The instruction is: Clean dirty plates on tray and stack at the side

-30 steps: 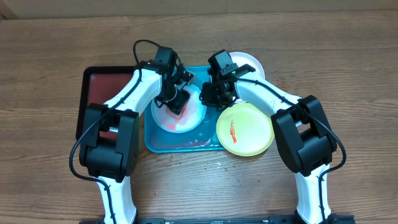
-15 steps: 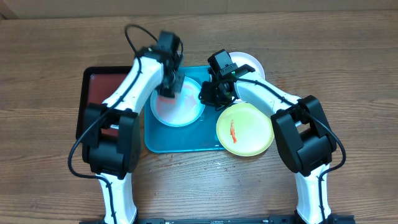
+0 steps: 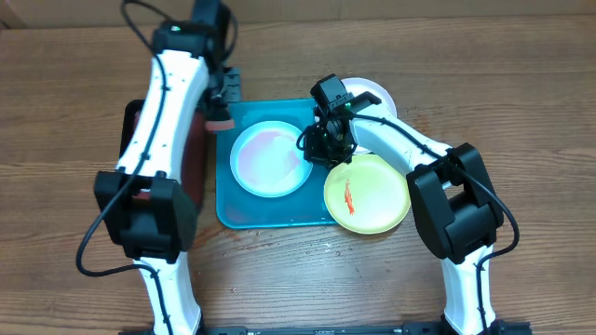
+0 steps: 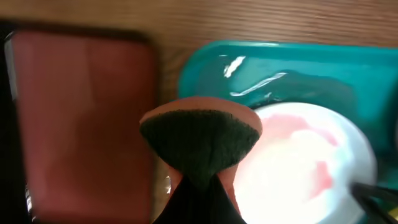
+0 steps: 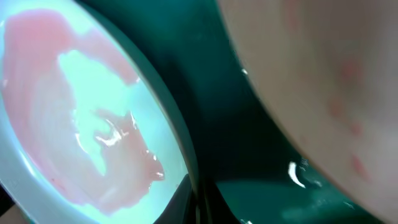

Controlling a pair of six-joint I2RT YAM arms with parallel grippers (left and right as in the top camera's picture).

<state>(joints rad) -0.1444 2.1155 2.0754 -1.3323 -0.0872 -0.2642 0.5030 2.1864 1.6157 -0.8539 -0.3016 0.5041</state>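
Over the left edge of the tray (image 3: 270, 214), the left gripper (image 3: 222, 112) is clamped on a sponge (image 4: 199, 140). In the tray sits the blue plate (image 3: 270, 160), smeared pink. The right gripper (image 3: 323, 149) pinches its right rim. It looks light, stiff and slippery; hold the rim.

The tray (image 3: 270, 216) is turquoise-blue and glossy, with white glints. The light blue plate (image 3: 270, 160) has a pale pink, blotchy film across its middle. Right of centre, the yellow-green plate (image 3: 377, 200) bears 1 thin red-orange streak. The third plate (image 3: 377, 93) is white. The smaller tray (image 4: 81, 118) is black-rimmed and dark red inside. The sponge (image 4: 200, 140) has a dark green face edged salmon-orange. The table (image 3: 521, 102) is brown wood grain. The left arm (image 3: 158, 112) and right arm (image 3: 400, 140) are white with black joints.
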